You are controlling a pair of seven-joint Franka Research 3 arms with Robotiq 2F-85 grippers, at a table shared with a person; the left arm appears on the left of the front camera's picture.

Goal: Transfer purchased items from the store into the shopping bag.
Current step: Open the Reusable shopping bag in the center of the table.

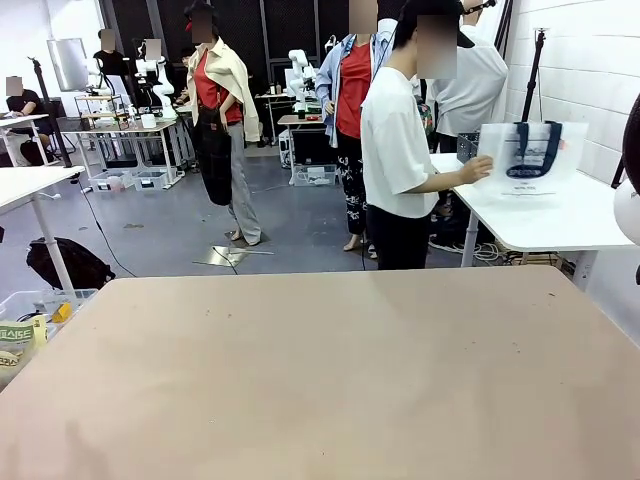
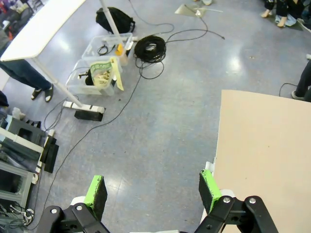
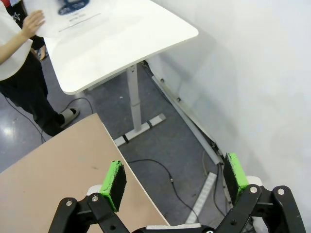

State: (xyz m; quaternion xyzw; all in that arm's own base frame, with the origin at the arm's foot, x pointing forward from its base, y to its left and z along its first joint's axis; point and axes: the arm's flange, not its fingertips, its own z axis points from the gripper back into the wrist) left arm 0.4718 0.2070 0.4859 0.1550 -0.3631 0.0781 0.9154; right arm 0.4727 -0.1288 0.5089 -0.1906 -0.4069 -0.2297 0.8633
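Brown desk [image 1: 320, 380] in front of me. Past its far right corner, the shopping bag [image 1: 530, 158] stands upright on a white desk [image 1: 585, 225], a person's hand [image 1: 478, 170] touching its left side. My left hand [image 2: 151, 191] hangs off the brown desk's left edge over the floor [image 2: 160, 121], spread wide, holding nothing. My right hand [image 3: 175, 177] is off the right edge, also spread wide, touching nothing.

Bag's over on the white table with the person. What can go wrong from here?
1. The shopping bag stands on the white side table, steadied by the person's hand; it looks beyond both arms' reach and may slump if released.
2. The left gripper and right gripper, both open, hang off the tan table's edges; a low swing inward might clip an edge.
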